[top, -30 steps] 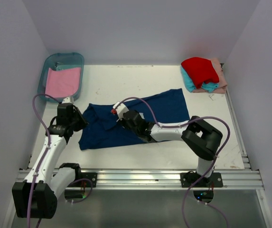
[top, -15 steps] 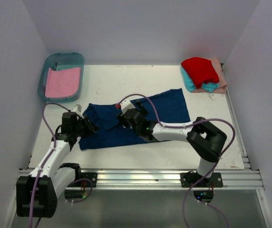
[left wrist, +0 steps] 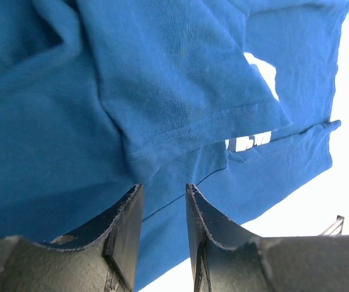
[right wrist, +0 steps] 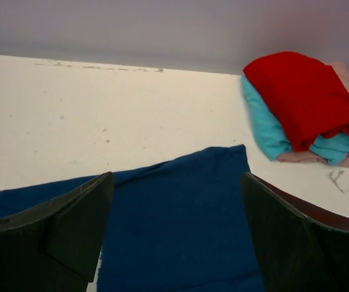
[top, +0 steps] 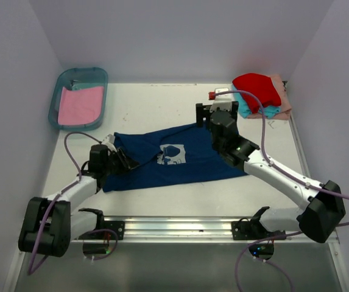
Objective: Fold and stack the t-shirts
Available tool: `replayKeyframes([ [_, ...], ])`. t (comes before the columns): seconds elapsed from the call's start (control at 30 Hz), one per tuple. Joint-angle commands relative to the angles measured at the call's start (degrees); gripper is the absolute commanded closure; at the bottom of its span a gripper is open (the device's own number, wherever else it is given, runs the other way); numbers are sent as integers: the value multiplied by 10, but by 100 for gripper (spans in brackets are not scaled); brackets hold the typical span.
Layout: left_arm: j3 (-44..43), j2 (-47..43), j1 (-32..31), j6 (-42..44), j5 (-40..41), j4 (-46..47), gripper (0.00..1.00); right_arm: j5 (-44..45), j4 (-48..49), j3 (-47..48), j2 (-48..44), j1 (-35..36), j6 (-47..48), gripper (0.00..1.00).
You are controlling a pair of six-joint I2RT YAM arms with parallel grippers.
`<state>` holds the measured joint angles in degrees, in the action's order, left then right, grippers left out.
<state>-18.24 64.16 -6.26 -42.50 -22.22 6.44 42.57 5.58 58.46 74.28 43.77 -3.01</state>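
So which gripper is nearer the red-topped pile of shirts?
Right. The right gripper hangs open just left of the pile, above the far edge of the navy shirt. The left gripper sits far off, low at that shirt's left end.

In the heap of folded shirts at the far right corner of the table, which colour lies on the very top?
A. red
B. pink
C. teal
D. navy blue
A: the red shirt lies over the teal shirt and the peach shirt, which show only at its edges.
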Motion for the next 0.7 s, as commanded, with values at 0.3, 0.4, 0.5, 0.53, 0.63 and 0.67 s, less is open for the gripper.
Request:
replayKeyframes([
  [0.3, -54, 43, -65, -20, 124, 1, 65, -150, -114, 6, -27, -183, -103, 14],
  [0.4, -57, 9, -68, -19, 148, -24, 65, -188, -121, 10, -22, -201, -107, 14],
  [0.5, -65, -13, -70, -14, 174, -60, 65, -203, -121, 10, -20, -207, -112, 14],
  [0.53, -68, -16, -70, -13, 179, -63, 64, -205, -120, 9, -19, -207, -113, 14],
  [0.63, -75, -6, -71, -7, 188, -101, 64, -209, -121, 10, -18, -208, -115, 15],
  [0.67, -74, 3, -71, -7, 189, -100, 64, -209, -122, 11, -19, -209, -115, 15],
])
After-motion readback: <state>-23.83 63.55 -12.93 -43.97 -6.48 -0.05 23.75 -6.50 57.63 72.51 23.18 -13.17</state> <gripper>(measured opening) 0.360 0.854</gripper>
